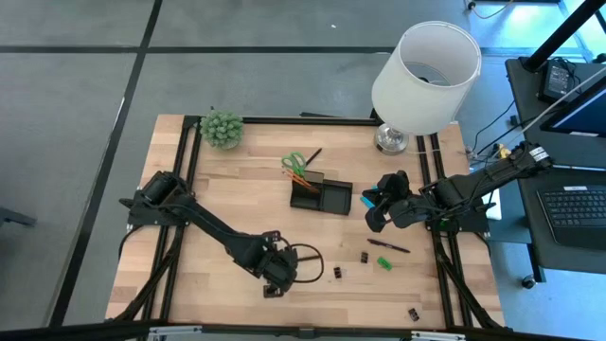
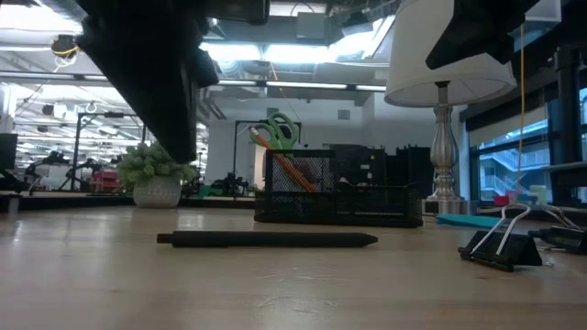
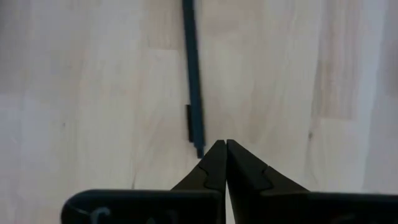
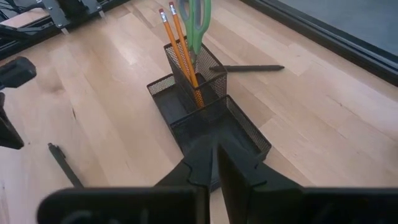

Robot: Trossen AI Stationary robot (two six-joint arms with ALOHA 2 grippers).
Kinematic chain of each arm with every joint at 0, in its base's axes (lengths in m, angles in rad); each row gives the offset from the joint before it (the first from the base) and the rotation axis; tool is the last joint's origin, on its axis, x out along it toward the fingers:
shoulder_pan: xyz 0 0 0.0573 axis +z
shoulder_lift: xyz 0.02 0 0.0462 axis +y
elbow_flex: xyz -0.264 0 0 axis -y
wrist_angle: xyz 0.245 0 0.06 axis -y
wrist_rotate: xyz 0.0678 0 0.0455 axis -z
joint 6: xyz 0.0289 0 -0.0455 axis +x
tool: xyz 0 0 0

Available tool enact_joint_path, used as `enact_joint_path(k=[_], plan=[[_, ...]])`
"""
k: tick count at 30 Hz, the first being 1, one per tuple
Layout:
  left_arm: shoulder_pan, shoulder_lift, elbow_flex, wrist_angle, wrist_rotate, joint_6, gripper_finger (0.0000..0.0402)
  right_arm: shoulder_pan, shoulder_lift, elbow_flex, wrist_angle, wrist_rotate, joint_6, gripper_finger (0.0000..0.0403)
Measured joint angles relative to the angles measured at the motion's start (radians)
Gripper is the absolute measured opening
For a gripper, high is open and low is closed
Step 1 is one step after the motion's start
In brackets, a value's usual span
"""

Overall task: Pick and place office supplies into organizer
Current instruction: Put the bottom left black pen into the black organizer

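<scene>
A black pen (image 3: 193, 81) lies flat on the wooden table (image 1: 218, 199); it also shows in the low view (image 2: 266, 239). My left gripper (image 3: 225, 144) hangs shut just above it, holding nothing, near the table's front (image 1: 275, 277). The black mesh organizer (image 1: 322, 194) stands mid-table. Green-handled scissors (image 4: 194, 18) and two orange pencils (image 4: 180, 50) stand in its tall compartment. My right gripper (image 4: 214, 158) hovers shut to the organizer's right (image 1: 374, 221), with nothing in it. A blue sticky-note pad (image 1: 367, 199) lies beside it.
Another black pen (image 1: 388, 245), a small green piece (image 1: 384, 262) and black clips (image 1: 336, 273) (image 1: 414, 314) lie front right. A third pen (image 4: 249, 68) lies behind the organizer. A potted plant (image 1: 222, 129) and a white-shaded lamp (image 1: 424, 76) stand along the far edge.
</scene>
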Motion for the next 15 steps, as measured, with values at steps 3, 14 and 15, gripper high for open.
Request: enact_joint_path(k=[3, 14, 15], plan=[[0.007, 0.0, 0.0, 0.0, -0.032, -0.015, 0.0015, 0.0, 0.0, 0.0, 0.0, 0.0, 0.0, 0.0029], [0.065, 0.008, 0.0, 0.036, 0.068, -0.01, 0.0113, 0.0, 0.0, 0.0, 0.0, 0.0, 0.0, 0.0029], [0.066, 0.008, 0.0, 0.044, 0.068, -0.002, 0.0122, 0.0, 0.0, 0.0, 0.0, 0.0, 0.0, 0.0029]])
